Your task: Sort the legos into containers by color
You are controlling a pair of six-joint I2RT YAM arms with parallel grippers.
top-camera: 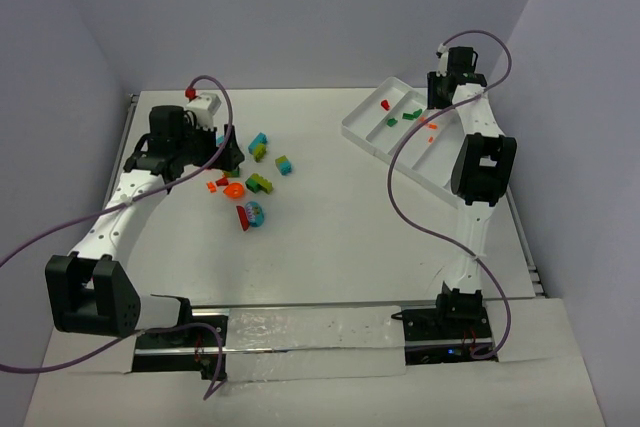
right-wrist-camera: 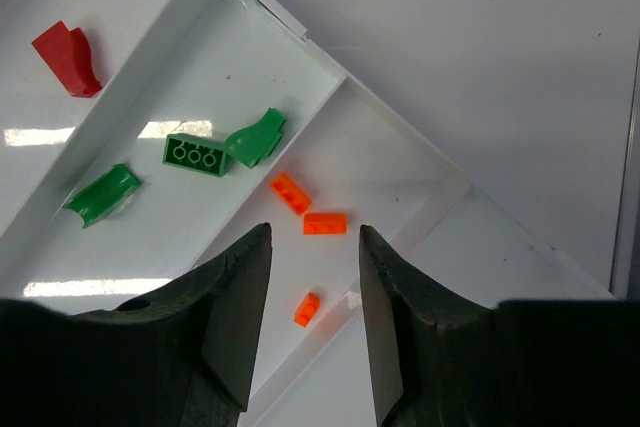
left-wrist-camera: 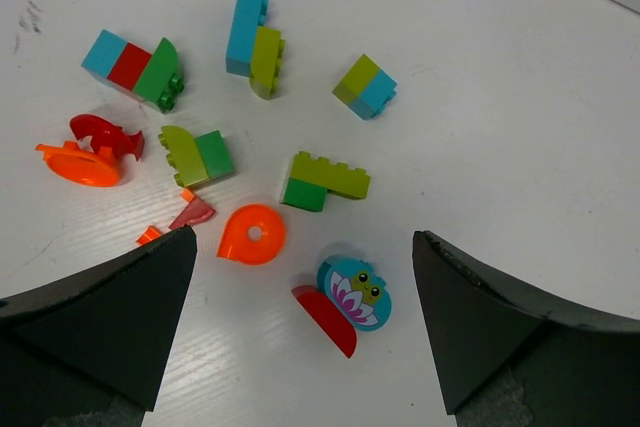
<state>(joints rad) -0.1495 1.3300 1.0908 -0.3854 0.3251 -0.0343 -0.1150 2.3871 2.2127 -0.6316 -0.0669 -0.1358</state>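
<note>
While left hand (left-wrist-camera: 305,247) hangs spread above legos (left-wrist-camera: 325,179), right hand (right-wrist-camera: 313,232) overhangs tray (right-wrist-camera: 400,162)

A white tray (top-camera: 372,143) lies angled at the far right, with a red brick (top-camera: 385,104), green bricks (top-camera: 410,114) and orange bricks (top-camera: 432,127) in separate compartments. Loose mixed-colour bricks (top-camera: 260,184) cluster left of centre, just beside the left gripper (top-camera: 226,153).

An orange scrap (left-wrist-camera: 149,235) lies half behind my left finger (left-wrist-camera: 110,317). The tray (right-wrist-camera: 160,237) runs off the left and near edges of my right wrist view. From above, its orange legos (top-camera: 432,127) are too small to tell their shape.
</note>
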